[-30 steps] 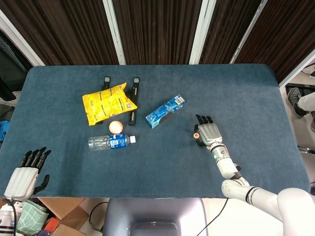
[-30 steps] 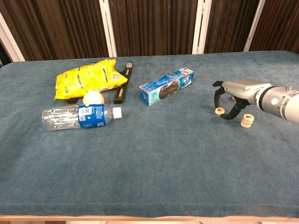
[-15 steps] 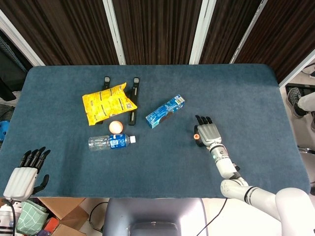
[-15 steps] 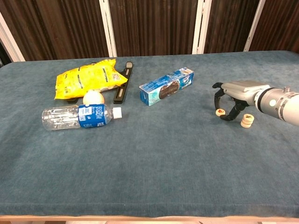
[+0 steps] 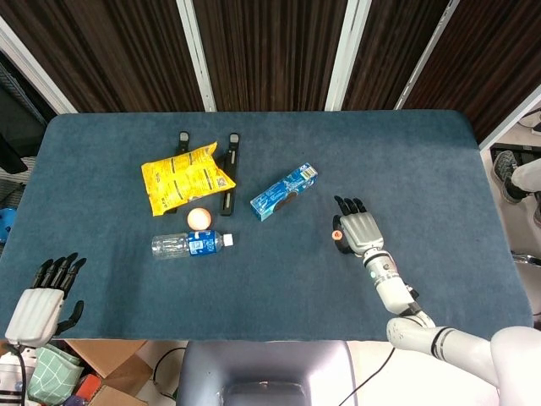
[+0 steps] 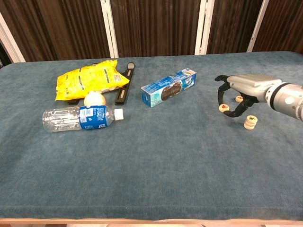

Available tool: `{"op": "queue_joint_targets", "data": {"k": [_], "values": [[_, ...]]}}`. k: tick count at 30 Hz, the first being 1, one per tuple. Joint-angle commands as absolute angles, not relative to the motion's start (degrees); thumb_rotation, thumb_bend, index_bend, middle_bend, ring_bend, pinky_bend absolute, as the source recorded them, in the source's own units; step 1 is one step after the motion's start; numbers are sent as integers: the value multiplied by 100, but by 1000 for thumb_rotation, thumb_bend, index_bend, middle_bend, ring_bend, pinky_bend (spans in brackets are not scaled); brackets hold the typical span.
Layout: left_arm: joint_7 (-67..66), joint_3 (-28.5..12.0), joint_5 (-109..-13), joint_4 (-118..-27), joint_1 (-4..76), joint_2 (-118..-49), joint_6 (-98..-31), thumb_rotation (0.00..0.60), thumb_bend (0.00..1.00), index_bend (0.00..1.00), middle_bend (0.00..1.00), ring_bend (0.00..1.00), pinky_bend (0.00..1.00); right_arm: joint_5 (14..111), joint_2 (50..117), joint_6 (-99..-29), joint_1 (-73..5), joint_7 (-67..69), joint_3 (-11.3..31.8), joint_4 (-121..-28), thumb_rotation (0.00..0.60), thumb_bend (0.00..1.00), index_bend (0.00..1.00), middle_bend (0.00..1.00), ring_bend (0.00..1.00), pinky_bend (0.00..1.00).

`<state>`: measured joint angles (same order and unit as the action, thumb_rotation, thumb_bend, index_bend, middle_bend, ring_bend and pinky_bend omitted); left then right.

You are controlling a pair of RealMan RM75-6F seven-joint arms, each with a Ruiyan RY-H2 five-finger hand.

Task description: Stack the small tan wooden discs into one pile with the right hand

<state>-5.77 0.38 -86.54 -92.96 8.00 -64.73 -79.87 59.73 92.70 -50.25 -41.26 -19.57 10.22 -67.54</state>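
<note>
- Our table (image 5: 423, 152) wears dark blue felt; dark slatted panels stand behind.
- Our right hand (image 6: 241, 90) pinches one tan disc (image 6: 224, 108) above the cloth; a small pile (image 6: 250, 123) sits just beside.
- Our left hand (image 5: 38, 304) hangs empty, fingers apart, over the table's front left corner.

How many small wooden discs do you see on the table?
3 groups visible: one disc at the right hand, one behind its fingers, and a pile nearer the front. The pile's count is unclear; more may be hidden.
</note>
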Motion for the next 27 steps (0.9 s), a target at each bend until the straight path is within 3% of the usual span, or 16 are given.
{"op": "queue_joint_targets", "data": {"k": [1,10,27], "values": [[-578,47,-8669,-9296,798,-6475,-7987,600,489,0,0,0,28,6850,8557,-5724,-3625,-1572,582,-7616,600,487,660,24,0,8],[-624,65,-8698,-9304,816,-6505,-7956,600,491,0,0,0,28,7209,8261,-5792,-3368,-1295,329,-7587,600,488,660,24,0,8],[-626,60,-8673,-9302,823,-6501,-7934,600,489,0,0,0,28,7025,8476,-5394,-3392,-1124,486,-7018,600,487,655,24,0,8]]}}
